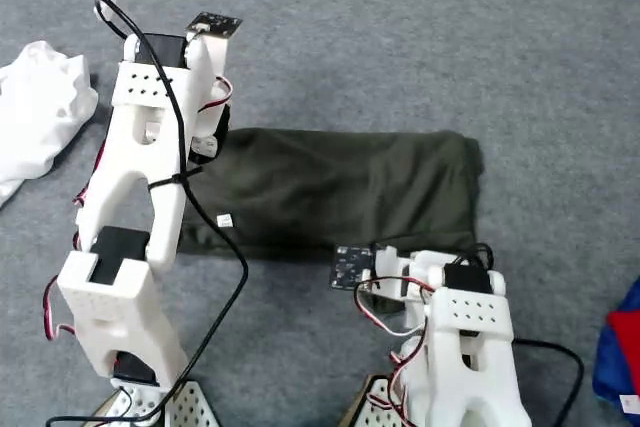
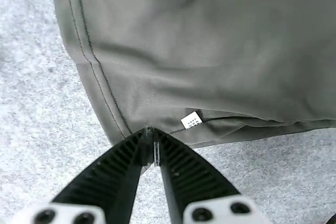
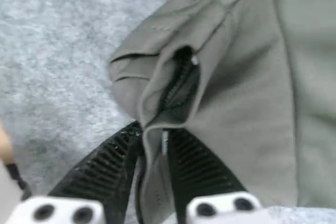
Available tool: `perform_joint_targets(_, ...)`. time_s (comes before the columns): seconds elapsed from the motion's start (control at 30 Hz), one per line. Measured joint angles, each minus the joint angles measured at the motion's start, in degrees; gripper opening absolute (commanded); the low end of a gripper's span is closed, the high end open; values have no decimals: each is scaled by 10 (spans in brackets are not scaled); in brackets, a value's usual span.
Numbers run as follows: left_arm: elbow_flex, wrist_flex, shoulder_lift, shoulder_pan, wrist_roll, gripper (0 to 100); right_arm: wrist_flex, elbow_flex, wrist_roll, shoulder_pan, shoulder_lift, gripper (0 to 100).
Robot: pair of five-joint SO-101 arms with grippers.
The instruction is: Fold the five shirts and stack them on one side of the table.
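Note:
An olive green shirt [image 1: 340, 187] lies folded into a long band across the middle of the grey table. My left gripper [image 2: 151, 136] is shut empty above the hem at one end of it, close to a small white label [image 2: 191, 120]. In the high view the left arm [image 1: 150, 147] stands over the shirt's left end. My right gripper [image 3: 156, 139] is shut on a bunched fold of the same shirt [image 3: 247, 77], with cloth pinched between its fingers. The right arm [image 1: 455, 317] sits at the shirt's near edge, right of centre.
A crumpled white shirt [image 1: 35, 107] lies at the table's left edge. A blue and red garment [image 1: 620, 342] shows at the right edge. Bare grey table [image 1: 430, 57] stretches behind the olive shirt.

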Motion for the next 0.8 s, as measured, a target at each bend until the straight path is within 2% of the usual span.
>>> perform_joint_targets(0.5, 0, 0, -3, 0, 0, 19, 67, -185, 0, 2, 17, 5)
perform_joint_targets(0.63, 0, 0, -3, 0, 0, 19, 67, -231, 0, -4, 76, 5)
perform_joint_targets(0.8, 0, 0, -3, 0, 0, 19, 67, -345, 0, -4, 220, 5)
